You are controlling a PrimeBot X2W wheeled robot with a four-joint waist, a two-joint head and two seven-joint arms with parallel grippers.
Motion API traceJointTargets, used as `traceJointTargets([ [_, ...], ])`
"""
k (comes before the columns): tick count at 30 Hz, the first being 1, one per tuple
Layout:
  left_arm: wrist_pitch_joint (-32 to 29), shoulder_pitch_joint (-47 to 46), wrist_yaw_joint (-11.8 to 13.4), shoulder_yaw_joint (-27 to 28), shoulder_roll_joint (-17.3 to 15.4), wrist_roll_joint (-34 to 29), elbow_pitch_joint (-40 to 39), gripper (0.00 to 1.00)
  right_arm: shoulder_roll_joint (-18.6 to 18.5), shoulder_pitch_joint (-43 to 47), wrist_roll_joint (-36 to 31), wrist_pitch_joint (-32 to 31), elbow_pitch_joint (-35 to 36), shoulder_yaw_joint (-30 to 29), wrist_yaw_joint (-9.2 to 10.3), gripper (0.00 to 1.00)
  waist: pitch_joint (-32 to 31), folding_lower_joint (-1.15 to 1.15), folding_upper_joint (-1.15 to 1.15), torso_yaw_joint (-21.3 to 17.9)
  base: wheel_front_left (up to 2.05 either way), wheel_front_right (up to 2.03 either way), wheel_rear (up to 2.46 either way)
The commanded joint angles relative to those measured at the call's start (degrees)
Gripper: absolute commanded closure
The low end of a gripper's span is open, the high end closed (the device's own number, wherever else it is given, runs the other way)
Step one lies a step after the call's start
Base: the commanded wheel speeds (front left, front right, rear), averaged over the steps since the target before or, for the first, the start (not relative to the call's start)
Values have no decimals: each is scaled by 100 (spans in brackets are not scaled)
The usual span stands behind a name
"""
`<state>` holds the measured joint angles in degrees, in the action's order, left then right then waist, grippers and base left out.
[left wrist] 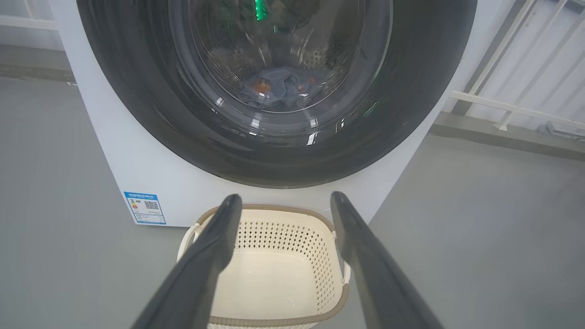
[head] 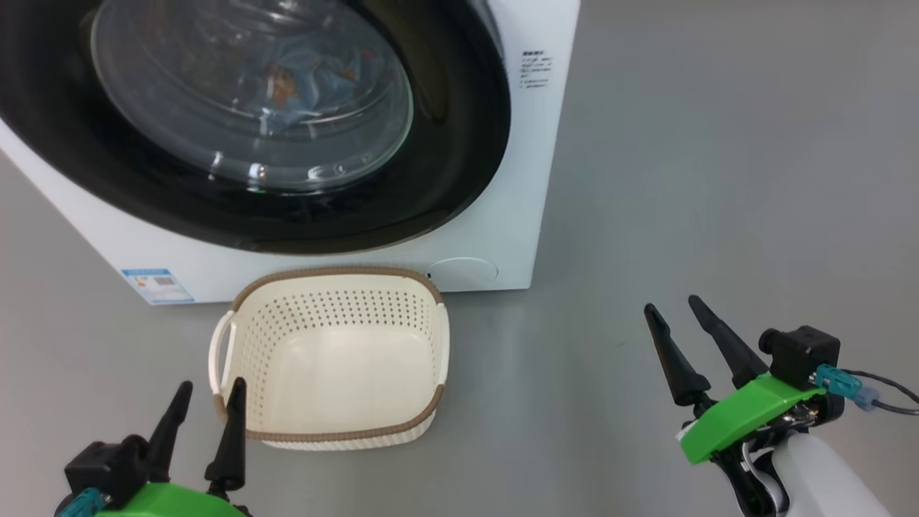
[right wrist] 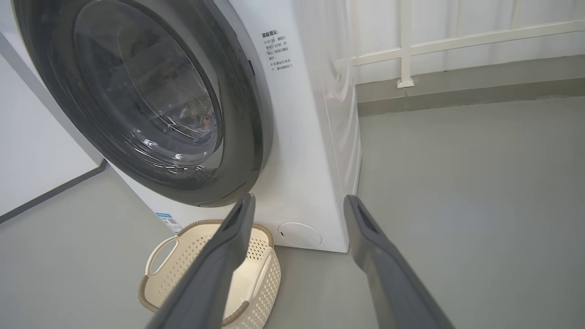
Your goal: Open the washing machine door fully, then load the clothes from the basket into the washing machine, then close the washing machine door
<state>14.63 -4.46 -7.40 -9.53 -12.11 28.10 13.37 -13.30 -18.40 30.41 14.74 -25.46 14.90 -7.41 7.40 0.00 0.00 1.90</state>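
Head view: the washing machine (head: 502, 237) stands on the grey floor (head: 718, 179), and the washing machine door (head: 215, 154) lies flat against the front of the washing machine, its black rim showing no gap. The clothes (head: 287, 79), light blue with orange figures, sit inside the washing machine, seen through the door glass. The basket (head: 330, 309) stands upright on the floor just in front of the washing machine, below the door; whether it touches the cabinet I cannot tell. Its cream inner floor is in plain sight. A blue label (head: 156, 286) sits at the lower front corner of the washing machine, and a round flap (head: 463, 273) at the other lower corner. The left end effector (head: 212, 383) hangs in front of the washing machine on the near side of the basket, fingers spread, gripping nothing. The right end effector (head: 670, 303) is well off the flap side of the washing machine, over bare floor, fingers apart, gripping nothing. Left wrist view: the two dark fingers (left wrist: 215, 246) stand wide apart and point at the front of the washing machine, with the basket between them; the clothes show as a low heap at the bottom of the drum behind the glass. Right wrist view: the fingers are spread with open air between them, aimed at the lower flap-side corner of the washing machine; the door sits closed on the front, and a white railing (right wrist: 457, 41) runs behind the washing machine.
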Motion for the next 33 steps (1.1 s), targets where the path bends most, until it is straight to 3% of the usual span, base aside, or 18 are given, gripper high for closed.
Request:
traceJointTargets([
  [1, 37, -19, -9, 247, -171, -86, -84, 0, -75, 132, -81, 26, 151, 61, -8, 0, -158, 0, 0, -160, 0, 0, 0],
  [15, 37, 246, -9, 425, -182, -114, -46, 0, -268, 680, -122, 26, 346, -281, -8, 0, -314, 0, 0, -352, 0, 0, 0],
  [33, 37, 289, -9, 536, -158, -178, -55, 0, -215, 870, -193, 26, 473, -483, -8, 0, -295, 0, 0, -368, 0, 0, 0],
])
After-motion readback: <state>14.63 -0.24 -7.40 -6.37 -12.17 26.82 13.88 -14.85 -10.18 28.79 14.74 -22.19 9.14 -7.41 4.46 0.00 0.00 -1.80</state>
